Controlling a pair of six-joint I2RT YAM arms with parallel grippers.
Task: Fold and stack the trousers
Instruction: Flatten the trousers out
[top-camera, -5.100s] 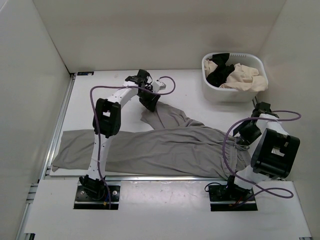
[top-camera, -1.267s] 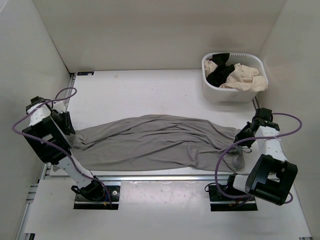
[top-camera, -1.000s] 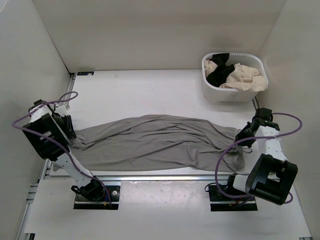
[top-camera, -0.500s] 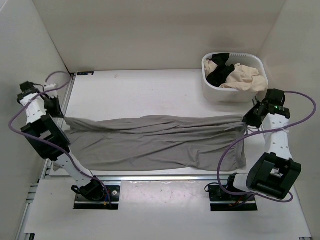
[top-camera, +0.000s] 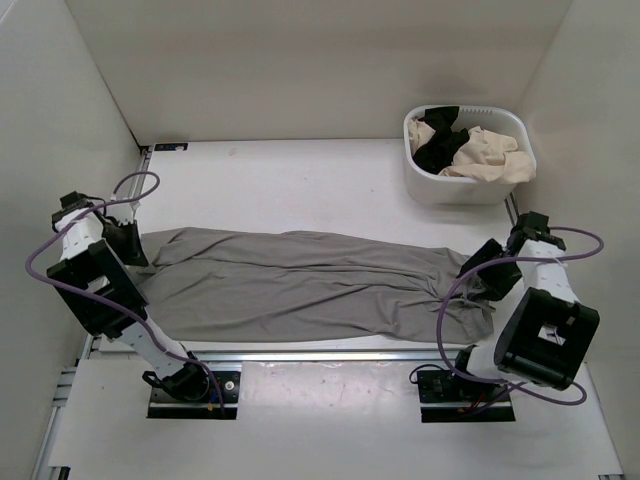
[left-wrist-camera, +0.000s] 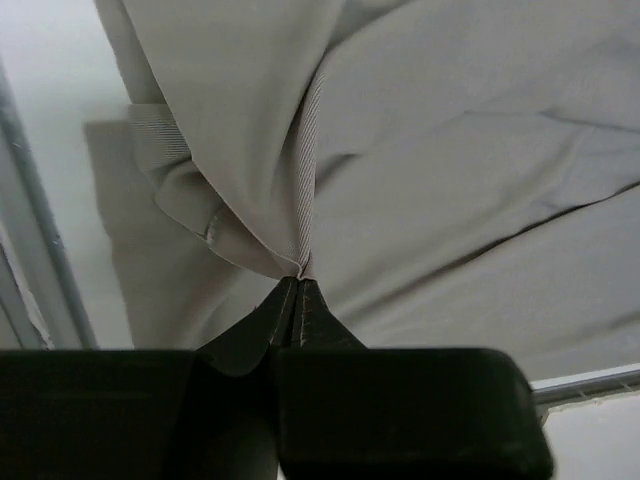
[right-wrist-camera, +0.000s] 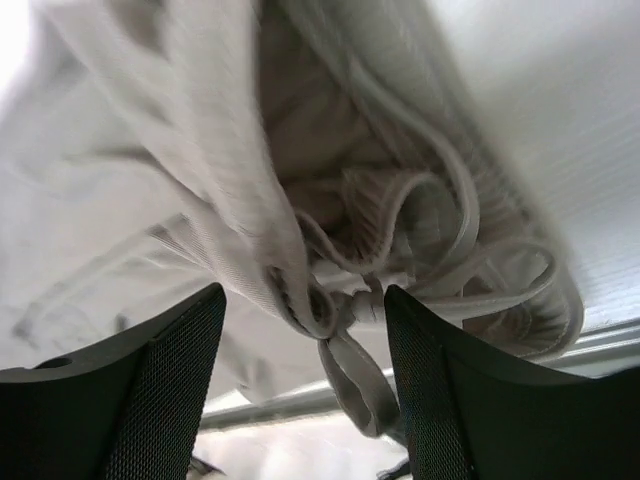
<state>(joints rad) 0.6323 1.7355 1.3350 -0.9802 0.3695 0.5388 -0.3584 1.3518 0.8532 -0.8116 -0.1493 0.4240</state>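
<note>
The grey trousers (top-camera: 300, 285) lie stretched flat across the table from left to right, legs to the left and waist to the right. My left gripper (top-camera: 135, 245) is at their left end. In the left wrist view it (left-wrist-camera: 300, 282) is shut on a pinch of the leg hem fabric (left-wrist-camera: 250, 150). My right gripper (top-camera: 487, 272) is over the bunched waist end. In the right wrist view it (right-wrist-camera: 305, 325) is open, with its fingers (right-wrist-camera: 165, 390) wide apart on either side of the waistband and drawstring (right-wrist-camera: 440, 220).
A white basket (top-camera: 420, 182) with a black garment (top-camera: 437, 150) and a beige garment (top-camera: 485, 152) stands at the back right. A metal rail (top-camera: 300, 352) runs along the table's near edge. Side walls stand close to both arms.
Both grippers have come down and nearer, laying the trousers from a taut raised stretch onto the table. My right gripper has opened and let go of the waist.
</note>
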